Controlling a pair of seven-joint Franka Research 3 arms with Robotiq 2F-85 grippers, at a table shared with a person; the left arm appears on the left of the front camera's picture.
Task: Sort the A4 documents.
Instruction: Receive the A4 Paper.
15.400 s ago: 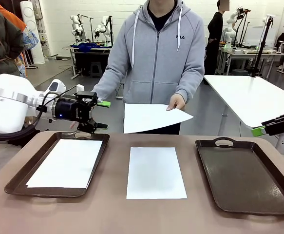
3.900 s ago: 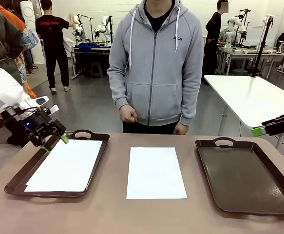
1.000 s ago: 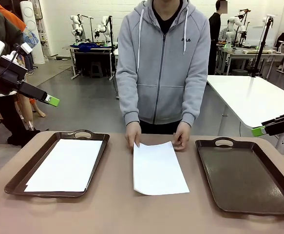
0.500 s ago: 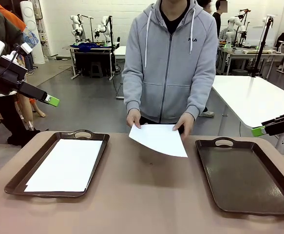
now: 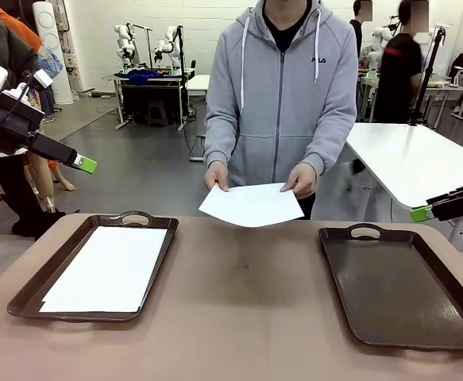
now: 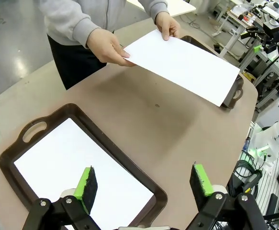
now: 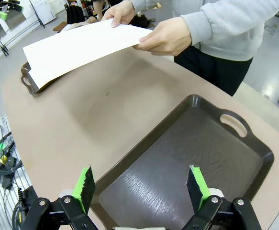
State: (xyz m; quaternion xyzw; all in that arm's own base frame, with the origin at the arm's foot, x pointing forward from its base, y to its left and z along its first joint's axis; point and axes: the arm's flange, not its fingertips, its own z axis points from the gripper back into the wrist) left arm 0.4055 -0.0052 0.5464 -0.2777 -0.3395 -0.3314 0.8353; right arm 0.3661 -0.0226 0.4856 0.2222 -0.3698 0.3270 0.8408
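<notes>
- A person in a grey zip hoodie (image 5: 283, 95) is standing at the far edge of the table, holding one white sheet (image 5: 251, 205) in the air with both hands, one hand (image 5: 217, 175) at one far corner and the other hand (image 5: 303, 179) at the other.
- That held sheet is hanging above the middle of the table, clear of the surface, with its near edge drooping a little toward the robot's side.
- A second sheet (image 5: 106, 268) is lying flat inside the left tray (image 5: 25, 296), covering most of its floor.
- The right tray (image 5: 402, 286) is sitting on the other side, well apart from the left one, showing a dark, shiny, bare bottom.
- The left gripper (image 6: 146, 179) is hanging up and back over the left tray's outer side, its green-padded fingers (image 6: 86, 184) spread wide and gripping nothing.
- The right gripper (image 7: 139, 184) is hovering above the outer side of the right tray, fingers likewise wide apart and empty.
- Nothing is lying between either gripper and the held sheet; the stretch of table between the trays is plain.
- The table (image 5: 239, 317) is wearing a dull brown covering with rounded corners.
- Behind the person, a grey polished floor is running back to workbenches, and a white table (image 5: 410, 159) is standing off to the right.
</notes>
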